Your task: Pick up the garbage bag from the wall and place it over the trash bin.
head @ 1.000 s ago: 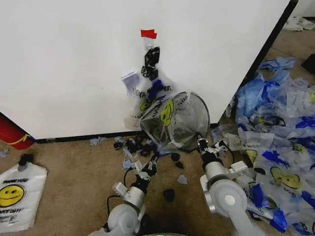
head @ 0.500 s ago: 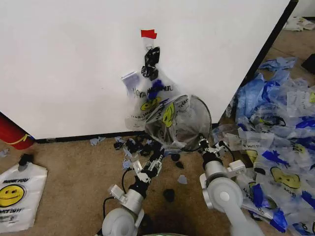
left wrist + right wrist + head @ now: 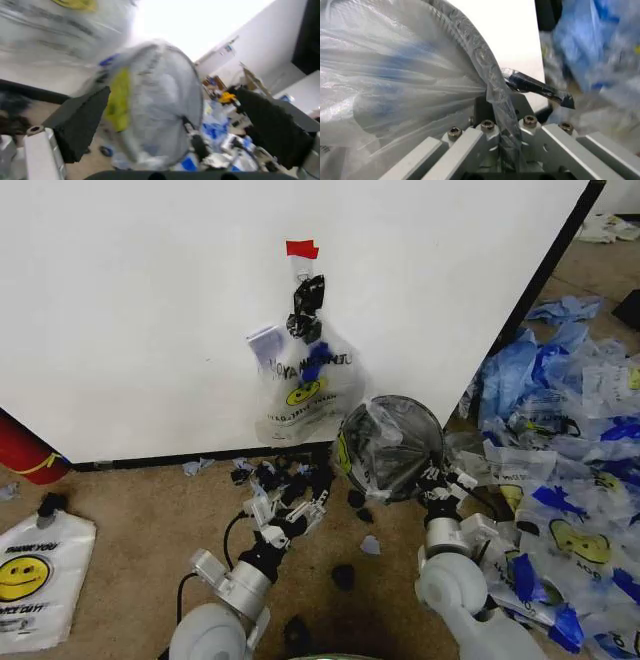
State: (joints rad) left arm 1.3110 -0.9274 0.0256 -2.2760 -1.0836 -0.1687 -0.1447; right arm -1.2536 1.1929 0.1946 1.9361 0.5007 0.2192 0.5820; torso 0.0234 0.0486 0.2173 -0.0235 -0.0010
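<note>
The left gripper (image 3: 290, 515) is high over the carpet (image 3: 120, 510), just left of the bin (image 3: 392, 448). Its jaws are wide open and hold nothing. In the left wrist view the bin (image 3: 155, 108) sits between the two dark fingers (image 3: 80, 120), a bit farther off.

The right gripper (image 3: 437, 478) is at the bin's lower right rim. Its jaws are closed on the bin's rim (image 3: 495, 90), with the plastic pinched in there too.

The bin is tipped on its side. Its long axis runs almost flat, and its open mouth seems to face the robot, though the crinkled plastic makes that hard to tell. A clear bag (image 3: 372, 442) with a yellow face is pulled over it.

Behind, a second bag (image 3: 300, 395) hangs flat on the wall (image 3: 130, 310), long way up and down, from a black clip (image 3: 307, 305) under a red tape piece (image 3: 302, 248). Loose bags (image 3: 560, 440) lie in a pile to the right.
</note>
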